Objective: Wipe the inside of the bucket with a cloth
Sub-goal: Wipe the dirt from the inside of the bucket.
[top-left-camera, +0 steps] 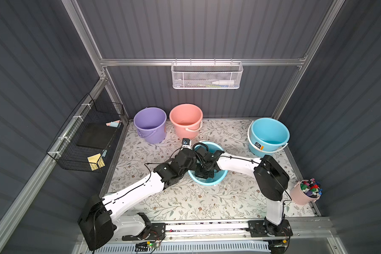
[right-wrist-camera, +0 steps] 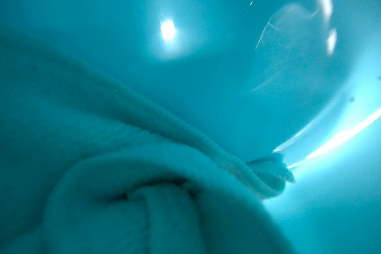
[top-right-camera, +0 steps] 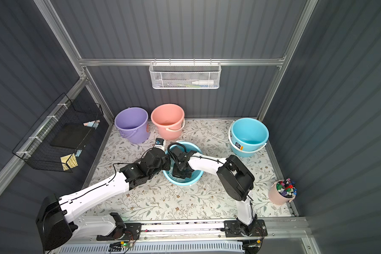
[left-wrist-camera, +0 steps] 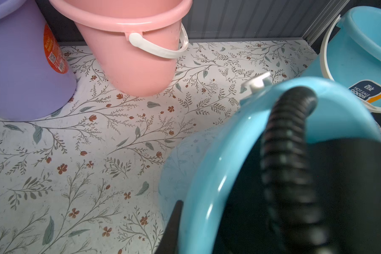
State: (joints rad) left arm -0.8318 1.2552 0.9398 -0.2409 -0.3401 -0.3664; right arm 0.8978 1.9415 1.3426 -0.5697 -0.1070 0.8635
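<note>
Your bucket (top-left-camera: 216, 181), the pale blue one, sits mid-mat on the floral table (top-left-camera: 185, 202), in front of the pink bucket (top-left-camera: 186, 119) and apart from it. It is upright, as you can tell from above.

Left gripper (top-left-camera: 191, 161): drawn together on the bucket's near-left rim. In the left wrist view one dark finger (left-wrist-camera: 174, 220) lies against the outside of the wall, with the rim (left-wrist-camera: 207, 176) running just beside it.

Right gripper (top-left-camera: 204, 173): down inside the bucket's mouth in both top views. Its fingers are hidden. It reads as closed, with the cloth (right-wrist-camera: 97, 154) puckered into a pinch right under the right wrist camera.

The cloth is inside the bucket, rumpled in thick folds, pressed to the inner wall (right-wrist-camera: 207, 77) with one corner sticking out against the base. From above you see none of it, since the arm covers it.

Elsewhere: purple bucket (top-left-camera: 150, 124) back left, second blue bucket (top-left-camera: 268, 136) back right, both well apart from your work
</note>
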